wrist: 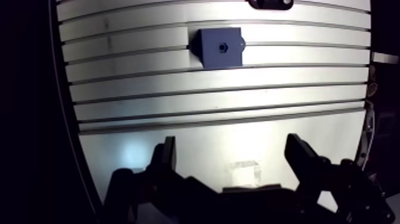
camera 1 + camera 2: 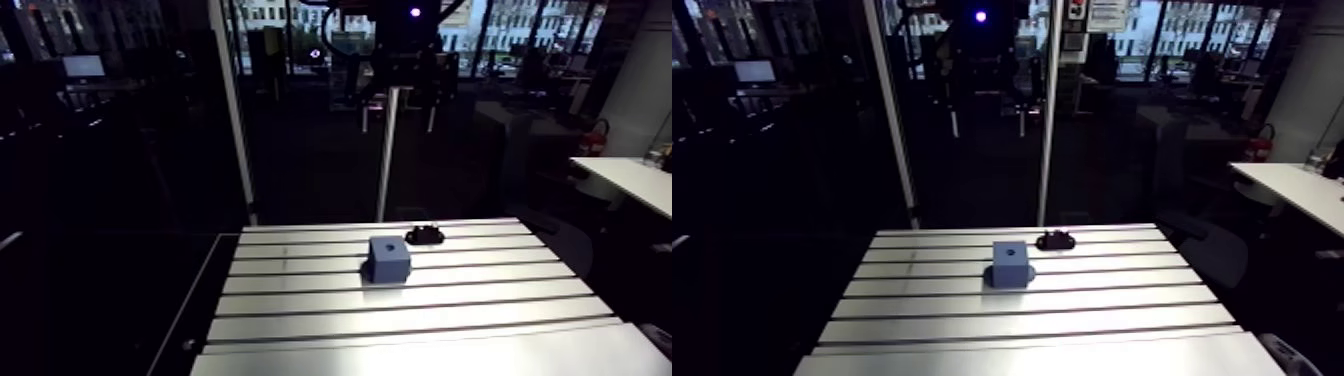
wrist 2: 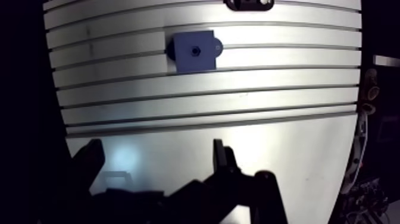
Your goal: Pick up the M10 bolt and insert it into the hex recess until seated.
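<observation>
Bolt not identifiable for certain: sole candidate a small black lumpy object (image 2: 424,236) just right of centre in the arm view, on the rearmost strip of the slotted aluminium tabletop (image 2: 470,310), too dark and small to tell bolt from holder. In front of it and slightly left, near but not touching, a blue square block (image 2: 389,259) with a dark hex recess (image 1: 222,46) in its top face, apparently empty. Two-fingered black end effector (image 1: 233,154) spread wide, gripping nothing, hovering over the bare near part of the tabletop, well short of block and black object in the wrist view. Nothing lying between end effector and either part. Likely trouble: closing on the black object askew for want of a clear read on its pose, then jamming hex flats against the recess walls; also clipping the block on the approach, given its place nearly in line with the object behind.
</observation>
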`<action>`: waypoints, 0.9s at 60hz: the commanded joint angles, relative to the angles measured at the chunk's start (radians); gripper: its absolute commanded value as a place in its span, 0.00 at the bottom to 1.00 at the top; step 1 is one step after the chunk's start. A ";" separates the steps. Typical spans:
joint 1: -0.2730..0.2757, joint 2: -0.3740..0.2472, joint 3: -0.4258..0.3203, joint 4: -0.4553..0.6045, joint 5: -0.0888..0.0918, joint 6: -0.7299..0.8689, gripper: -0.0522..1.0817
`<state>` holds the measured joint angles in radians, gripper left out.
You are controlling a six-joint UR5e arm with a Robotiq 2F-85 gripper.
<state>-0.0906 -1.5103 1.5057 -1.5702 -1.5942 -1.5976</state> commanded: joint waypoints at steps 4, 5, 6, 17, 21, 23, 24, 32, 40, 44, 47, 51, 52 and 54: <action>0.000 0.008 -0.006 -0.003 -0.006 -0.003 0.05; 0.000 0.008 -0.006 -0.003 -0.006 -0.003 0.05; 0.000 0.008 -0.008 -0.003 -0.006 -0.003 0.05; -0.001 0.018 -0.015 -0.006 -0.006 -0.005 0.05; -0.007 0.021 -0.020 -0.007 -0.005 -0.007 0.05; -0.009 0.031 -0.029 -0.016 -0.005 -0.026 0.05; -0.009 0.031 -0.029 -0.016 -0.005 -0.026 0.05; -0.049 0.054 -0.031 -0.079 -0.006 -0.096 0.05; -0.108 0.079 -0.041 -0.134 -0.005 -0.144 0.05; -0.137 0.101 -0.044 -0.157 -0.003 -0.165 0.05; -0.151 0.109 -0.045 -0.172 -0.003 -0.176 0.05; -0.188 0.147 -0.040 -0.224 -0.002 -0.206 0.05; -0.188 0.147 -0.040 -0.224 -0.002 -0.206 0.05; -0.198 0.158 -0.039 -0.239 -0.002 -0.211 0.05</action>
<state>-0.1931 -1.4281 1.4683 -1.6964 -1.5988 -1.7316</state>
